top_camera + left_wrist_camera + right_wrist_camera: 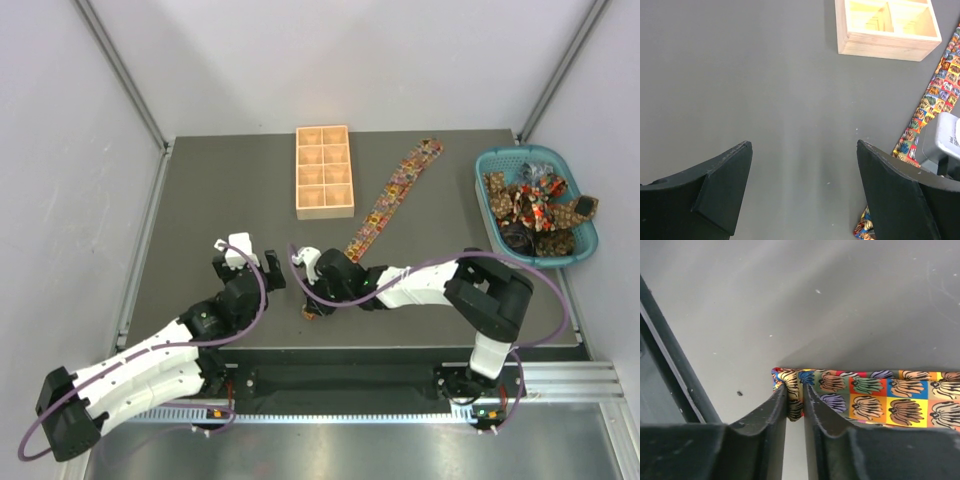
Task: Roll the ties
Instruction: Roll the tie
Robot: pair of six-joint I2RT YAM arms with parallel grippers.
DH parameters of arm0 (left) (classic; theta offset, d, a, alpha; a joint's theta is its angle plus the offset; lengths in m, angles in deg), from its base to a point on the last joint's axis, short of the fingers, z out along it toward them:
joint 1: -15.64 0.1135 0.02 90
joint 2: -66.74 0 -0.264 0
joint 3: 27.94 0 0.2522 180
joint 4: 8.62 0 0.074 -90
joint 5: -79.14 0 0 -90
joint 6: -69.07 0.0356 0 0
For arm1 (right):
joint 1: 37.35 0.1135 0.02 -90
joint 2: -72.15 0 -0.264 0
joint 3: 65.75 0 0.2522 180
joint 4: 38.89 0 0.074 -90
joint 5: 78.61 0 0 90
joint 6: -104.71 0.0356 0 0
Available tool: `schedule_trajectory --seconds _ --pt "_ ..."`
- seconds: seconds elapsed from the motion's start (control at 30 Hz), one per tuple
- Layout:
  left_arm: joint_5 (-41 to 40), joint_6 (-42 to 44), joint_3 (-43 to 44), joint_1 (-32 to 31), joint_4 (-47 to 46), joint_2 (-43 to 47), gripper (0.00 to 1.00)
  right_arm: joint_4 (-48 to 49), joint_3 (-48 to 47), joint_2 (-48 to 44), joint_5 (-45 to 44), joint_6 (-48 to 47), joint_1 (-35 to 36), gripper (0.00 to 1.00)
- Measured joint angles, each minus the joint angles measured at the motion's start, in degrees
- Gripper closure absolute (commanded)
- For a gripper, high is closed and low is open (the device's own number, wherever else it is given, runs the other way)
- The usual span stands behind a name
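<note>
One tie [395,190], printed in bright multicoloured squares, lies stretched flat on the dark table, running from the far right down to the near middle. My right gripper [312,298] is shut on its near end; in the right wrist view the fabric of the tie [880,395] bunches between the fingertips of that gripper [795,390]. My left gripper [248,265] is just left of it, open over bare table [790,90] with nothing between its fingers [802,145]. The same tie [935,95] runs along that view's right edge. More ties [535,205] lie piled in the basket.
A tan wooden compartment tray [325,213] stands at the far middle, left of the tie, and shows in the left wrist view [885,47]. A teal plastic basket [483,200] sits at the right edge. Grey walls enclose the table.
</note>
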Motion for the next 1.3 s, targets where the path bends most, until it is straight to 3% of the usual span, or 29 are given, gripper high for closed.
schedule_trajectory --seconds 0.27,0.43,0.93,1.1,1.3 --pt "0.68 0.5 0.09 0.0 0.48 -0.15 0.1 1.22 1.22 -1.7 0.68 -0.13 0.5 0.9" --pt "4.15 2.56 0.33 -0.07 -0.37 -2.97 0.1 4.44 4.0 -6.19 3.72 0.44 0.7 1.0" --pt "6.95 1.84 1.44 -0.7 0.7 -4.44 0.08 16.31 5.97 -2.54 16.96 12.46 -0.72 1.0" --pt "11.8 0.39 3.91 -0.72 4.74 -3.93 0.07 22.47 6.99 1.79 22.86 18.84 -4.33 1.0" --pt "19.32 0.48 7.65 -1.75 6.32 -8.33 0.07 23.3 7.04 3.02 23.91 21.18 -7.74 1.0"
